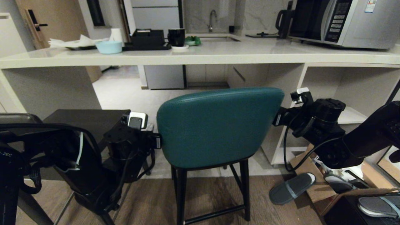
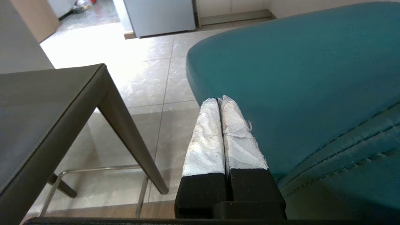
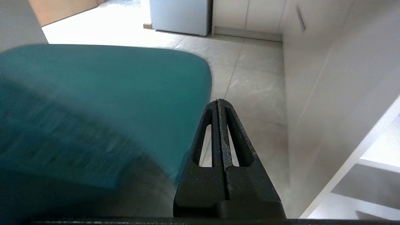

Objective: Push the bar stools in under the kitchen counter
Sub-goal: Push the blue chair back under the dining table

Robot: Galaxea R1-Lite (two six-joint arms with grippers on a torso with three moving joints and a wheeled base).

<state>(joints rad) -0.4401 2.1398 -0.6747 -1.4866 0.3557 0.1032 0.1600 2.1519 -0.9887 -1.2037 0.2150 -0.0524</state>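
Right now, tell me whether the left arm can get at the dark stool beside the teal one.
Probably yes. The left gripper, shut, sits at the teal stool's edge, and the dark stool stands right beside it with only bare floor between.

Teal stool [image 1: 215, 128], black legs; off-white counter [image 1: 200, 56]; dark grey-brown stool [image 1: 87, 120]; pale blue bowl [image 1: 108, 47].

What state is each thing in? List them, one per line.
teal stool: upright on its legs, still out in front of the counter, not pushed in.
dark stool: beside it on the left, also not under.
kitchen counter: space beneath it open.
left gripper: shut, at the teal back's left edge.
right gripper: shut, beside the back's right edge.
slipper: lying on the floor.
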